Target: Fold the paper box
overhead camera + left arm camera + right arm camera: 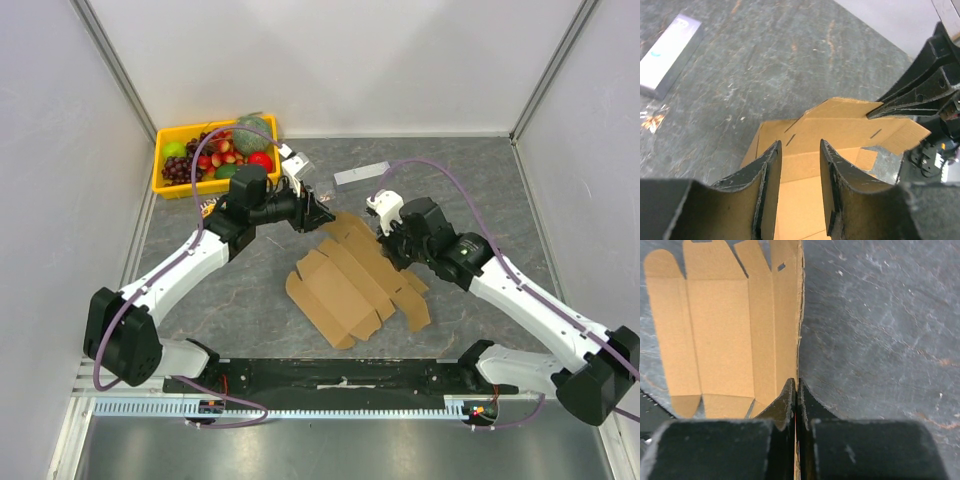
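The paper box [340, 290] is a flat die-cut sheet of brown cardboard with flaps and tabs, held up over the middle of the table. My left gripper [322, 214] hangs open over its far end. In the left wrist view the fingers [771, 167] of the left gripper [799, 150] stand apart over the cardboard [840, 125], with nothing between them. My right gripper [388, 250] is shut on the sheet's right edge. The right wrist view shows the right gripper [797, 385] pinching the thin edge of the cardboard [720, 330], that side panel raised upright.
A yellow tray [180, 190] of fruit stands at the back left. A small grey-white strip [360, 174] lies behind the sheet, also seen as a strip [670, 55] in the left wrist view. White walls enclose the grey table [480, 190].
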`<state>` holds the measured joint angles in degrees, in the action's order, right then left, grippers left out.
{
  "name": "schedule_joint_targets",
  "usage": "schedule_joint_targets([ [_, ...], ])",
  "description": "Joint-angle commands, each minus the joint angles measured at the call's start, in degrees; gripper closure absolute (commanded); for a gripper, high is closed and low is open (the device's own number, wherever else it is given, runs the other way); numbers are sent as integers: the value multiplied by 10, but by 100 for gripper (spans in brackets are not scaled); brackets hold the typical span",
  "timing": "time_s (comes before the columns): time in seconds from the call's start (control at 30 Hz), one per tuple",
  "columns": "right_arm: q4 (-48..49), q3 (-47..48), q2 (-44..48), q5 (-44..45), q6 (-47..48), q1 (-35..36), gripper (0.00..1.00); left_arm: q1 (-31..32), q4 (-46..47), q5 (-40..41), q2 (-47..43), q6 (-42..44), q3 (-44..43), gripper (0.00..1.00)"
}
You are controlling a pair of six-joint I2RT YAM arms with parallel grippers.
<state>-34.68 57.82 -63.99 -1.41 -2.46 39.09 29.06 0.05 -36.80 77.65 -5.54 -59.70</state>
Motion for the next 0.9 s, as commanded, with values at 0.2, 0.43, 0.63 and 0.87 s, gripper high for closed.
schedule_joint_targets([
  [0.2,40,-32,-31,159,-26,-2,100,-9,29,105,-29,-62,27,57],
  [0.43,72,-74,-7,57,-13,-1,100,-13,70,76,-19,-106,53,64],
  [0.63,90,-94,36,-38,-1,-2,100,-12,91,78,20,-163,36,84],
  [0.87,92,-100,45,-45,-9,-1,100,10,91,75,57,-172,10,98],
])
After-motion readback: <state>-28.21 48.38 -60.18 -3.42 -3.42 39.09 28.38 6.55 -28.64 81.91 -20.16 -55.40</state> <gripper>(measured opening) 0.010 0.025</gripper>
